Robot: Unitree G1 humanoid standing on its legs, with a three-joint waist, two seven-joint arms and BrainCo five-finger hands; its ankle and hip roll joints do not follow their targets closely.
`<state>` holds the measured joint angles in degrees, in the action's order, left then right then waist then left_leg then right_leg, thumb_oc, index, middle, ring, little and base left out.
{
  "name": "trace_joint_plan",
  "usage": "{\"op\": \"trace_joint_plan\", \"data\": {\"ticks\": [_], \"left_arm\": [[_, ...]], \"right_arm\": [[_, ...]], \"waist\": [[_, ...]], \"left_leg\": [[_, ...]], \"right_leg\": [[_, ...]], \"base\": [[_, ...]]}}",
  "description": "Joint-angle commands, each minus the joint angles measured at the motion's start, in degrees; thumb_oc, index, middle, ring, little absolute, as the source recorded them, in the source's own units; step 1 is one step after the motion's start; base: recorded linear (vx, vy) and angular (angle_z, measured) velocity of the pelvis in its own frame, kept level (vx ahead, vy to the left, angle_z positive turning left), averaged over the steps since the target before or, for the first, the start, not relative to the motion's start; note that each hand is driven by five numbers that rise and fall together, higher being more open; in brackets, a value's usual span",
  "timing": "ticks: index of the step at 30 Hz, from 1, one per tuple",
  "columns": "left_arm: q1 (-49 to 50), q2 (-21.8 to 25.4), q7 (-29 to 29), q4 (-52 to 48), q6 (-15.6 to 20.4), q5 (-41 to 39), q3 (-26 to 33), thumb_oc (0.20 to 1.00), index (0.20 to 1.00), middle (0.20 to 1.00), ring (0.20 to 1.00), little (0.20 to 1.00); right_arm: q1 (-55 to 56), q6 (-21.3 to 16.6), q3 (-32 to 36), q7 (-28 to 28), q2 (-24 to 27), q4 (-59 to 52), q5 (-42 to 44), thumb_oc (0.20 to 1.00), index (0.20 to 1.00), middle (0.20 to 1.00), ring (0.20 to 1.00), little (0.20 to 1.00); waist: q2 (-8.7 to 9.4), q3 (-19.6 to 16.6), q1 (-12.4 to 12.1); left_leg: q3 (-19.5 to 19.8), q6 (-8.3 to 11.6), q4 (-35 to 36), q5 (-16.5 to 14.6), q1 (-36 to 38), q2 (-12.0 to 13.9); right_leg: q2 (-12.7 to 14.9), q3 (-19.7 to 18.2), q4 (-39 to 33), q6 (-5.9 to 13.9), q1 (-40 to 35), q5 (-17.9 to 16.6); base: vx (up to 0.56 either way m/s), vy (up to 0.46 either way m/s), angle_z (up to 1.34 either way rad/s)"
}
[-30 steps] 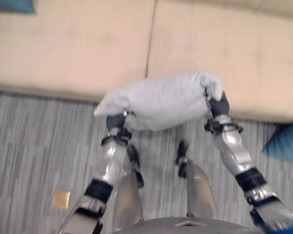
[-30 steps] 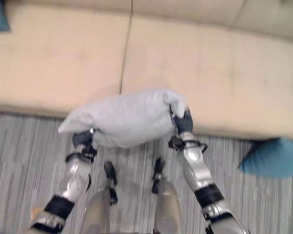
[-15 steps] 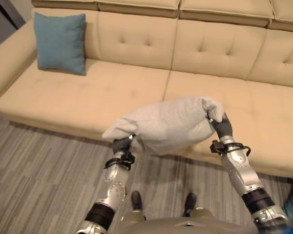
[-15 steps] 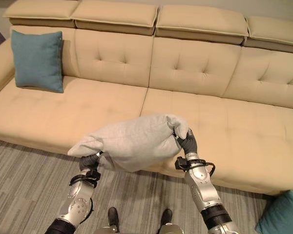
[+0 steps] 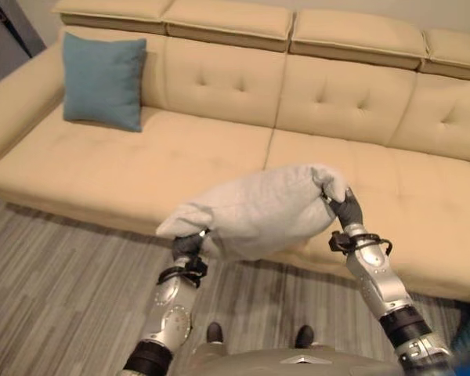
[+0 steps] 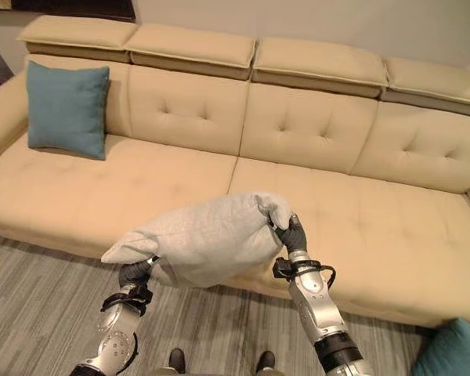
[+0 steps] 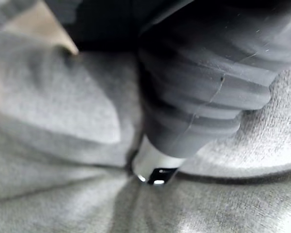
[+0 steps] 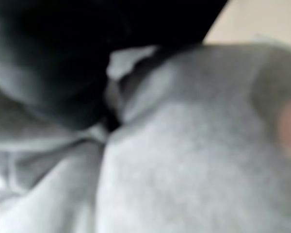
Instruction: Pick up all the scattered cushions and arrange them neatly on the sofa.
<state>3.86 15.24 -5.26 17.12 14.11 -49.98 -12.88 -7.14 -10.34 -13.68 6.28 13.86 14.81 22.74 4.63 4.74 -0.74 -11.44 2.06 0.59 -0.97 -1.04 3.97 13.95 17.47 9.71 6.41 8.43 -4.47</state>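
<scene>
Pale grey fabric cushion: held in the air before the beige tufted leather sofa — between both hands.
Left hand: clenched into cushion's corner.
Right hand: gripping opposite end.
Square teal cushion: upright at sofa's left end — against backrest.

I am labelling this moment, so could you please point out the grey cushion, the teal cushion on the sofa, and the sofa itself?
grey cushion (image 6: 207,239): right eye view, middle of its top face.
teal cushion (image 6: 66,110): right eye view, centre of its front.
sofa (image 6: 392,235): right eye view, bare seat at the right.
</scene>
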Motion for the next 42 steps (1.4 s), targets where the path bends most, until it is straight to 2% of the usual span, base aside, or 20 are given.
{"op": "trace_joint_plan", "data": {"ticks": [1,5,6,8,10,12,13,16,19,22,24,28,30,31,32,33,35,38,41,42], "left_arm": [[-4.3,-1.8,4.2,-6.1,2.5,2.5,-1.2,0.2,0.2,0.2,0.2,0.2],[-5.4,-1.9,3.7,-5.8,2.6,2.9,-1.6,0.2,0.2,0.2,0.2,0.2],[-6.8,-2.5,4.1,-5.0,3.0,2.6,-2.7,0.2,0.2,0.2,0.2,0.2],[-6.9,-2.7,4.2,-5.0,3.0,2.6,-2.9,0.2,0.2,0.2,0.2,0.2],[-8.5,-3.4,4.3,-4.5,3.2,2.2,-4.6,0.2,0.2,0.2,0.2,0.2],[-8.5,-3.6,4.9,-4.9,2.9,2.5,-5.5,0.2,0.2,0.2,0.2,0.2],[-8.6,-3.9,5.0,-5.4,3.0,2.0,-5.9,0.2,0.2,0.2,0.2,0.2],[-8.3,-4.1,5.0,-5.3,2.8,1.6,-5.8,0.2,0.2,0.2,0.2,0.2],[-7.9,-4.0,4.9,-5.3,2.3,1.7,-5.2,0.2,0.2,0.2,0.2,0.2],[-7.6,-3.2,4.2,-5.6,2.3,2.7,-4.5,0.2,0.2,0.2,0.2,0.2],[-7.2,-3.1,4.5,-5.8,2.4,2.7,-3.8,0.2,0.2,0.2,0.2,0.2],[-5.7,-1.7,4.9,-7.3,2.2,3.5,-3.2,0.2,0.2,0.2,0.2,0.2],[-5.8,-0.8,4.7,-7.5,2.1,4.0,-2.9,0.2,0.2,0.2,0.2,0.2],[-6.3,0.0,4.0,-7.4,2.2,4.3,-2.7,0.2,0.2,0.2,0.2,0.2],[-6.3,0.0,4.0,-7.4,2.2,4.3,-2.7,0.2,0.2,0.2,0.2,0.2],[-6.6,0.6,3.7,-7.4,2.3,5.0,-2.9,0.2,0.2,0.2,0.2,0.2],[-6.8,0.6,3.3,-7.4,2.5,5.2,-2.8,0.2,0.2,0.2,0.2,0.2],[-7.0,0.1,3.5,-7.9,2.7,4.8,-2.7,0.2,0.2,0.2,0.2,0.2],[-7.6,-0.1,3.4,-7.6,3.3,5.1,-2.8,0.2,0.2,0.2,0.2,0.2],[-8.7,-0.7,4.0,-7.2,3.4,5.2,-3.4,0.2,0.2,0.2,0.2,0.2]], "right_arm": [[-5.1,-3.8,-1.6,-4.3,-1.3,-3.1,-1.8,0.2,0.2,0.2,0.2,0.2],[-5.9,-3.7,-1.7,-4.3,-0.6,-2.9,-1.9,0.2,0.2,0.2,0.2,0.2],[-6.2,-3.7,-1.6,-4.2,0.0,-2.7,-1.3,0.2,0.2,0.2,0.2,0.2],[-6.3,-3.8,-1.3,-4.0,0.2,-2.9,-1.4,0.2,0.2,0.2,0.2,0.2],[-6.3,-4.1,-0.6,-3.2,0.9,-3.0,-1.3,0.2,0.2,0.2,0.2,0.2],[-5.5,-4.4,0.0,-2.9,1.7,-3.7,-1.1,0.2,0.2,0.2,0.2,0.2],[-5.0,-4.7,0.2,-2.6,2.1,-4.2,-0.6,0.2,0.2,0.2,0.2,0.2],[-4.9,-4.6,0.3,-2.4,2.3,-4.2,0.1,0.2,0.2,0.2,0.2,0.2],[-4.6,-4.6,0.7,-2.2,2.0,-4.4,0.2,0.2,0.2,0.2,0.2,0.2],[-4.5,-4.8,1.3,-0.9,1.3,-3.4,0.2,0.2,0.2,0.2,0.2,0.2],[-4.9,-4.7,1.2,-1.0,0.7,-3.1,-0.1,0.2,0.2,0.2,0.2,0.2],[-4.9,-4.6,0.6,-1.7,-0.9,-2.6,-1.0,0.2,0.2,0.2,0.2,0.2],[-5.4,-4.5,0.2,-2.2,-1.7,-2.3,-0.9,0.2,0.2,0.2,0.2,0.2],[-6.3,-4.5,-0.2,-2.3,-2.3,-2.3,-1.1,0.2,0.2,0.2,0.2,0.2],[-6.3,-4.5,-0.2,-2.3,-2.3,-2.3,-1.1,0.2,0.2,0.2,0.2,0.2],[-6.5,-4.6,-0.4,-2.5,-2.8,-2.8,-1.4,0.2,0.2,0.2,0.2,0.2],[-6.6,-4.5,-0.7,-2.7,-3.1,-2.9,-1.4,0.2,0.2,0.2,0.2,0.2],[-7.6,-4.2,-1.3,-3.3,-2.2,-3.3,-1.7,0.2,0.2,0.2,0.2,0.2],[-8.2,-4.1,-1.6,-3.2,-1.1,-2.8,-2.2,0.2,0.2,0.2,0.2,0.2],[-8.4,-3.8,-1.4,-3.4,-0.9,-2.7,-2.0,0.2,0.2,0.2,0.2,0.2]], "waist": [[-1.63,-1.2,-0.9],[-1.55,-0.9,-0.2],[-0.85,-1.0,0.5],[-0.7,-1.1,0.4],[-0.28,-1.8,1.2],[0.16,-2.1,1.8],[0.82,-1.3,2.2],[1.48,-0.9,2.1],[2.23,-1.2,1.5],[1.76,-1.7,-0.7],[1.29,-2.3,-1.5],[1.46,-3.6,-1.4],[1.48,-3.2,-2.0],[1.14,-2.1,-2.0],[1.15,-2.1,-2.0],[0.27,-1.0,-1.1],[0.03,-0.8,-1.0],[0.2,-0.7,0.3],[-0.14,-0.3,1.3],[0.58,-0.5,1.8]], "left_leg": [[5.9,-0.71,-0.4,-2.9,1.3,-3.3],[6.9,-0.63,-0.1,-3.3,2.3,-3.5],[8.4,-0.48,0.2,-3.4,2.5,-4.4],[8.6,-0.38,0.6,-3.5,2.9,-4.6],[10.3,0.94,0.2,-4.3,2.8,-4.1],[10.9,2.08,-3.2,-5.5,2.4,-3.4],[10.5,3.94,-10.3,-3.9,-0.8,-2.5],[9.0,3.84,-15.3,-3.7,-5.4,-1.7],[7.1,2.51,-13.6,-4.5,-9.0,-2.1],[4.7,2.37,-5.3,1.4,-13.4,-2.7],[6.0,2.44,-2.1,2.4,-11.9,-2.3],[6.7,1.33,-0.3,2.4,-7.5,-2.4],[6.1,0.33,-0.5,1.4,-5.6,-2.5],[5.4,-0.84,-0.9,0.6,-4.2,-2.2],[5.4,-0.84,-0.9,0.6,-4.2,-2.2],[5.7,-1.82,-1.3,-0.1,-3.2,-1.5],[5.7,-2.08,-1.4,-0.7,-2.4,-1.5],[6.5,-1.86,0.0,-2.5,0.7,-2.4],[6.8,-1.16,0.5,-4.0,2.8,-2.1],[8.0,-0.75,-0.2,-5.3,3.6,-2.5]], "right_leg": [[-4.6,-1.8,0.5,4.27,-0.9,3.5],[-5.7,-2.6,-5.3,4.34,1.1,2.0],[-6.8,-6.1,-7.7,4.62,0.4,1.3],[-7.0,-6.4,-8.2,4.59,-0.2,1.0],[-7.5,-6.3,-8.5,3.89,-1.1,1.5],[-7.7,-4.7,-9.3,2.76,-3.1,2.4],[-7.8,-4.1,-10.2,1.91,-4.8,2.6],[-7.8,-3.5,-11.3,1.29,-6.2,3.4],[-7.8,-3.5,-12.4,1.38,-7.2,3.9],[-9.4,-4.5,-13.5,1.42,-9.4,5.4],[-10.2,-5.2,-13.4,1.47,-10.1,5.7],[-9.5,-6.5,-10.4,2.04,-10.9,6.5],[-8.5,-7.1,-4.7,2.87,-9.9,6.3],[-7.3,-8.0,3.6,4.73,-6.2,3.2],[-7.3,-8.0,3.6,4.73,-6.2,3.2],[-7.8,-9.0,10.7,5.28,-2.4,1.1],[-7.7,-8.6,12.3,4.92,-0.7,1.7],[-7.1,-6.8,0.1,3.47,2.9,2.4],[-6.8,-5.6,-7.5,4.18,4.9,0.6],[-7.0,-7.8,-9.1,5.1,4.3,-0.5]], "base": [[0.15,0.03,-0.56],[0.15,0.01,-0.05],[0.16,-0.004,0.28],[0.13,-0.021,0.47],[0.23,-0.09,0.5],[0.25,-0.118,0.71],[0.11,-0.091,0.96],[0.06,-0.043,0.64],[0.13,0.016,0.26],[0.2,0.096,0.1],[0.23,0.151,-0.05],[0.24,0.164,-0.54],[0.17,0.194,-0.55],[0.1,0.138,-0.64],[0.11,0.184,-0.63],[0.1,0.132,-0.38],[0.15,0.103,-0.29],[0.29,0.01,-0.11],[0.29,-0.015,-0.01],[0.22,-0.031,0.15]]}}
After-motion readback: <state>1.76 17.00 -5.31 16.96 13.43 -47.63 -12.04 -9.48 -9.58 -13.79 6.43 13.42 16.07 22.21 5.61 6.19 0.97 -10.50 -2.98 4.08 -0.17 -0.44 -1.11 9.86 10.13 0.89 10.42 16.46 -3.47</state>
